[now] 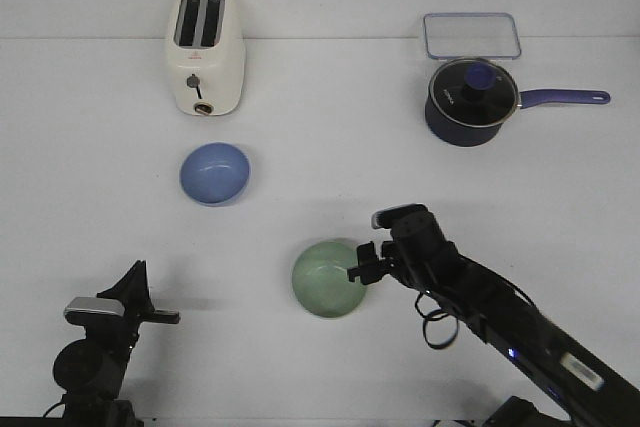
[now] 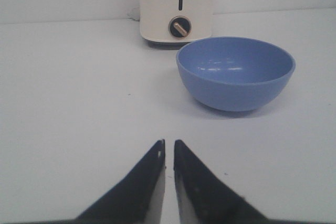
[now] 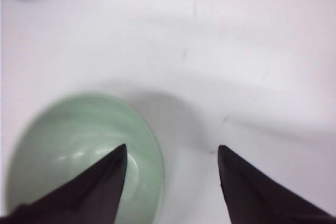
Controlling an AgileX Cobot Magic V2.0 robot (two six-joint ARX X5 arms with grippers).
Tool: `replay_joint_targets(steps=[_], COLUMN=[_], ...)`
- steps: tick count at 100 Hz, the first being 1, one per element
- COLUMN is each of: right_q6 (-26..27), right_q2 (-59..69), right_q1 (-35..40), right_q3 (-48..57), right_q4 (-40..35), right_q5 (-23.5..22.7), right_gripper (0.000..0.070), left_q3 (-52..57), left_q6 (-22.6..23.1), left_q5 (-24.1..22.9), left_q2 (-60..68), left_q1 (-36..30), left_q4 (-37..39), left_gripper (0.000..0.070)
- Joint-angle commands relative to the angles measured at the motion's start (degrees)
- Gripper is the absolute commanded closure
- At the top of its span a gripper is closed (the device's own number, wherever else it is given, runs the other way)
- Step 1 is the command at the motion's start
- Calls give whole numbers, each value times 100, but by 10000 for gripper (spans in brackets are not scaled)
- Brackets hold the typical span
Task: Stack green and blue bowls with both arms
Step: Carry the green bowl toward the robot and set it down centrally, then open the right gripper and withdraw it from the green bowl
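On the white surface (image 1: 90,147) we find the blue bowl (image 1: 214,173) left of centre and the green bowl (image 1: 328,278) nearer the front edge. Our right gripper (image 3: 172,153) has fingers spread astride the green rim, so we should lower squarely before pinching. Our left gripper (image 2: 169,148), fingers pressed together, waits by the front-left corner.

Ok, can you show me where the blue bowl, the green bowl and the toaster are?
blue bowl (image 1: 214,172): front view, middle of its inside.
green bowl (image 1: 325,280): front view, middle of its inside, left of the right arm's hand.
toaster (image 1: 206,65): front view, on its cream front face.
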Motion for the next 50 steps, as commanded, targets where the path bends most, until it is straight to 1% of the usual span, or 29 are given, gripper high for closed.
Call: replay_joint_targets(steps=[1,12,20,26,30,39,50], right_q6=[-321,-442,-553,-577,-551,-566,-568], right_q2=[-608,-1847,-2785,-3445,-3768,-4452,-4929], right_q1=[98,291,481,640,706,798,796], right_q3=[50,-173,-546,-909,-1099,-1499,-1753], right_q4=[-111,-197,-168,-129,-109,-103,-127], right_q5=[240,883,1399,1690,1757,1757,1749], right_gripper=[339,379,382,382,382,382,382], left_q3=[-116,-116,-116,-116,-116,-116,-116], left_q6=[-11,-11,-13,-11,-11,-11,-13], left_q5=[2,4,4,4,4,4,4], left_q2=[-11,-11,-11,-11,-11,-11,-11], left_q1=[9,9,9,9,9,9,9], left_q4=[90,90,90,90,90,92,92], left_gripper=[685,685,685,685,685,685,685])
